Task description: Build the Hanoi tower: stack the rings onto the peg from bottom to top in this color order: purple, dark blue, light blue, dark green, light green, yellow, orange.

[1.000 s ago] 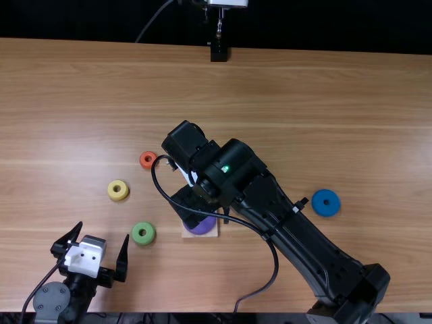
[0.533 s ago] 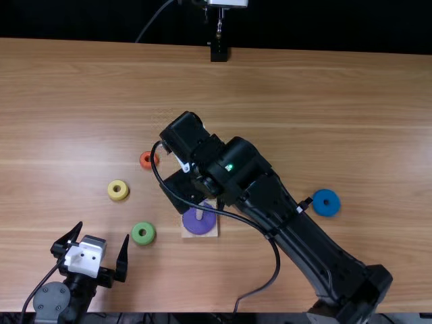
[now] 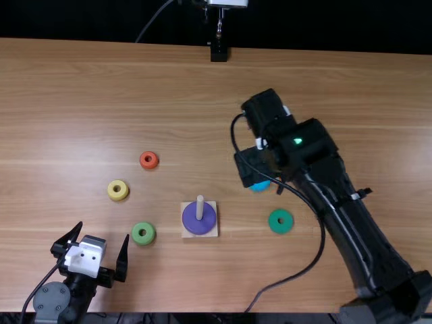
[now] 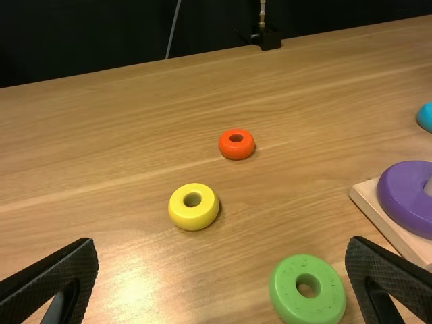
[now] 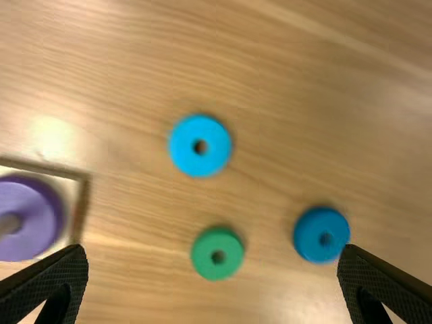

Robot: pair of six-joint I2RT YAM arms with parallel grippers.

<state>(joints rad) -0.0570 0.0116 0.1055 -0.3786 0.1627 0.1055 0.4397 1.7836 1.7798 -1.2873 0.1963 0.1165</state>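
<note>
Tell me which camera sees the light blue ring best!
Right wrist view: the light blue ring is whole, hole included. The right arm partly hides it in the top view; the left wrist view crops it.

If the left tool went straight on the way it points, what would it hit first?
Probably the table top, well beyond the yellow ring, roughly ahead of the left tool; the green ring sits close too. Height is hard to judge.

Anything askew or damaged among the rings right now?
Nothing stands out. Purple ring sits around the peg on its base; orange, yellow, light green, dark green, light blue and dark blue rings lie flat, apart, undamaged as far as visible.
</note>
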